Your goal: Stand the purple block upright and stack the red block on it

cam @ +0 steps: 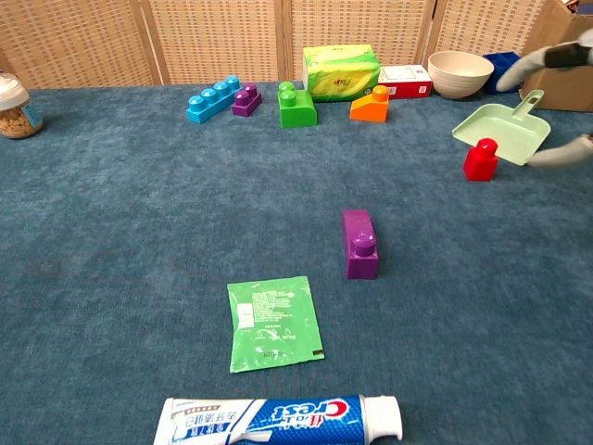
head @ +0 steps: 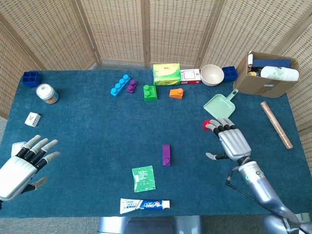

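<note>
1. The purple block (cam: 359, 244) lies flat mid-table, untouched; pinched carelessly, it could roll or topple.
2. The right hand (head: 230, 141), fingers wide, hovers beside the red block (cam: 480, 159) and could knock it.
3. The left hand (head: 19, 164), fingers spread, holds nothing.

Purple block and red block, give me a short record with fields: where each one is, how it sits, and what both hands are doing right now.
purple block: lying flat on the blue table, near the middle, beside the green packet
red block: upright, just in front of the green dustpan
stacking: not yet done; blocks apart
left hand: open, fingers spread, holds nothing, at the table's near left edge
right hand: open, holds nothing, fingertips close by the red block; contact cannot be told
</note>
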